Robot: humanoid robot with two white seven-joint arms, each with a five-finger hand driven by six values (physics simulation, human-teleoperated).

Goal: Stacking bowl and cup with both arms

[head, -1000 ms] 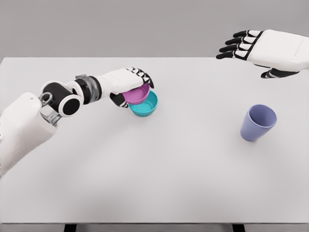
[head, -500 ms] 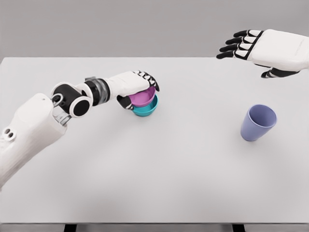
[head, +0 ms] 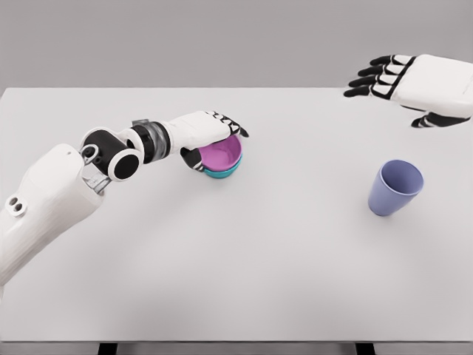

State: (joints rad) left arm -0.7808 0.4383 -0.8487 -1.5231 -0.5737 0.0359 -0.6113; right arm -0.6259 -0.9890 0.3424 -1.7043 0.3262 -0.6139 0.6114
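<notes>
Gripping the pink bowl (head: 220,154), the left hand (head: 211,133) has seated it deeper in the teal bowl (head: 222,173).

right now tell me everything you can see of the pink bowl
The pink bowl is small, round and plain, smooth like plastic, upright and empty. It sits nested in the teal bowl, whose rim shows below it, left of the middle of the white table. The left hand lies over its far rim, thumb at its left side.

A bare simulated test scene: plain white table (head: 236,281) against a blank grey backdrop (head: 222,37).
</notes>
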